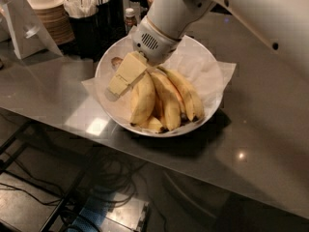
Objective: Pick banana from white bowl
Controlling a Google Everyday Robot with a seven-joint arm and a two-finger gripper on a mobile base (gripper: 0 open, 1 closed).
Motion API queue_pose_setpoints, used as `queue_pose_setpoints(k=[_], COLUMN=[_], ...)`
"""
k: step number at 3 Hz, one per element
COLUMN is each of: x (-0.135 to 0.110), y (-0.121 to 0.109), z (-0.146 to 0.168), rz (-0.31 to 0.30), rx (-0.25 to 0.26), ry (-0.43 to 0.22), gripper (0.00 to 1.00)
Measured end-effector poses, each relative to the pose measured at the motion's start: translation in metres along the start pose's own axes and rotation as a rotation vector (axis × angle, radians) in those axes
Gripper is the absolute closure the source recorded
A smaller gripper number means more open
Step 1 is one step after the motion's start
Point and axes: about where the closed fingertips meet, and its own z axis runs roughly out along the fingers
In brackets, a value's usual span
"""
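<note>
The white bowl [206,66], lined with crinkled white paper, stands on the grey metal table and holds several yellow bananas. The plump banana [143,99] lies at the left of the bunch, its top end under my wrist. A thinner orange-tinted banana [177,94] lies between the others. My gripper [125,75], cream-coloured, reaches down into the left half of the bowl from the white arm at the upper right. It sits right beside the plump banana's upper left side, touching or nearly touching it.
Stacked cream and brown paper bowls [47,9] stand at the back left. Beside them are a black holder with packets [90,14] and a small bottle [129,18]. A clear sign holder [19,29] stands at the far left. The table's front edge [145,153] drops to a floor with cables.
</note>
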Motion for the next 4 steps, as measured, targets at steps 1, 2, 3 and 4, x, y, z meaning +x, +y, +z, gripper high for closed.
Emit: queue_pose_setpoints(k=[1, 2, 3, 4], x=[0.000, 0.003, 0.003, 0.004], y=[0.000, -0.001, -0.001, -0.001], z=[0.000, 0.015, 0.014, 0.016], rz=[0.000, 0.034, 0.039, 0.062], rx=[0.000, -0.002, -0.003, -0.007], ry=[0.000, 0.018, 0.019, 0.015], gripper=[0.00, 0.00, 0.00, 0.00])
